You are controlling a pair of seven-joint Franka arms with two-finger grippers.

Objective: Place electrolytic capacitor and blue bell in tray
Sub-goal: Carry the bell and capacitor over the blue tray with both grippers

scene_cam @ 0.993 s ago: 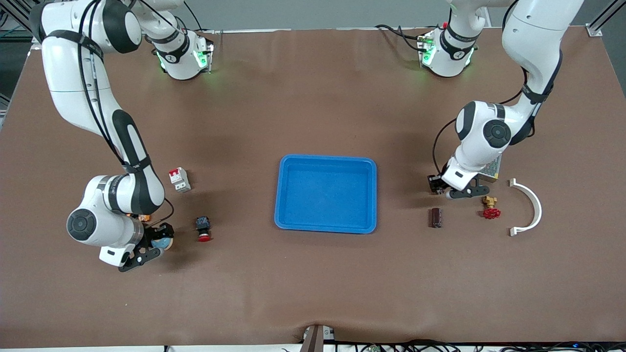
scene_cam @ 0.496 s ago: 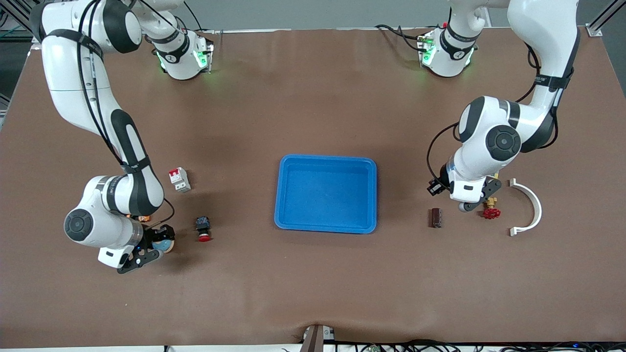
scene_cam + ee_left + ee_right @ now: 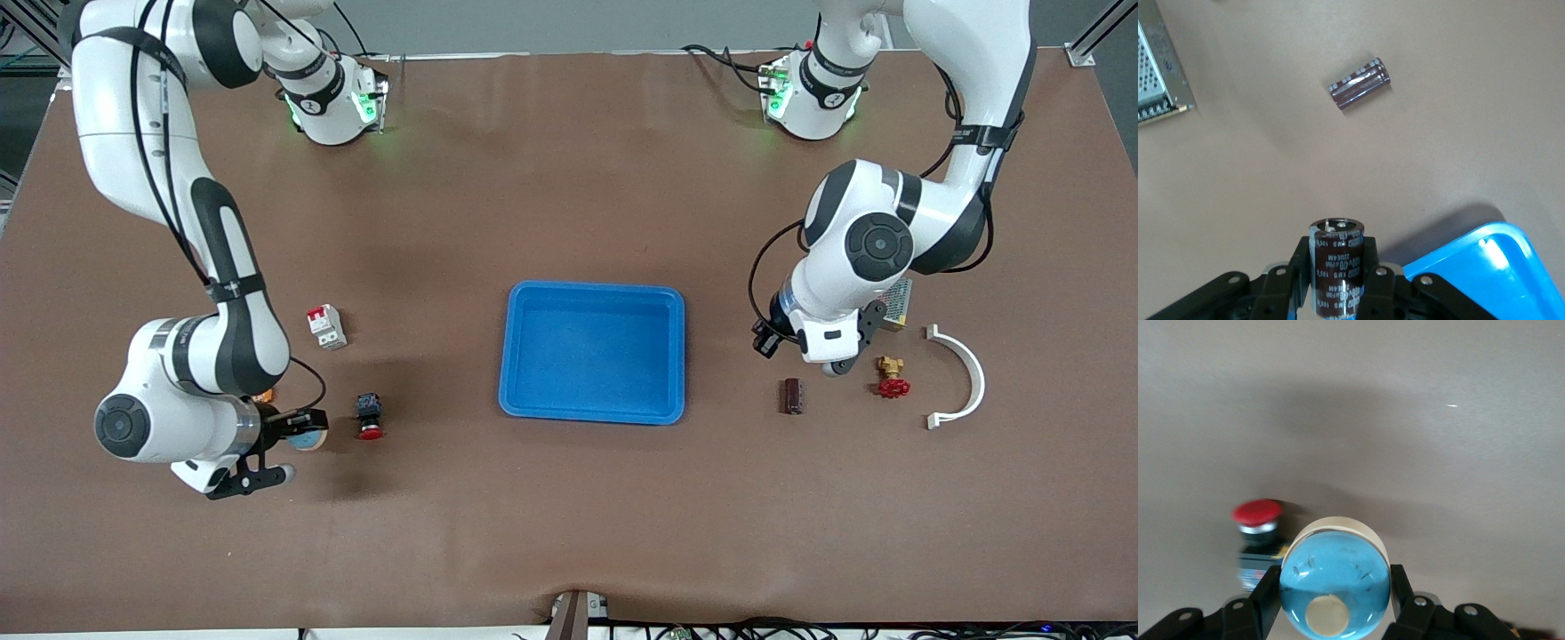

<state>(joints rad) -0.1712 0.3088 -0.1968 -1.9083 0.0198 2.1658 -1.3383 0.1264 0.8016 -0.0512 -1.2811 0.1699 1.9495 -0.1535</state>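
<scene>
My left gripper (image 3: 765, 340) is shut on an upright dark-brown electrolytic capacitor (image 3: 1337, 257), held above the table between the blue tray (image 3: 593, 290) and a second capacitor (image 3: 792, 396) that lies flat on the table. The left wrist view shows that lying capacitor (image 3: 1359, 83) and one corner of the tray (image 3: 1491, 263). My right gripper (image 3: 300, 432) is shut on the blue bell (image 3: 1335, 583), a glossy blue dome with a pale rim, just above the table toward the right arm's end, beside a red push button (image 3: 369, 417).
A red-and-white circuit breaker (image 3: 326, 326) stands farther from the camera than the push button (image 3: 1257, 515). Toward the left arm's end are a brass valve with a red handwheel (image 3: 891, 380), a white curved bracket (image 3: 965, 373) and a perforated metal box (image 3: 898, 302).
The left gripper has shifted toward the tray with the capacitor in it. The right gripper has risen and moved a little toward the push button with the bell.
</scene>
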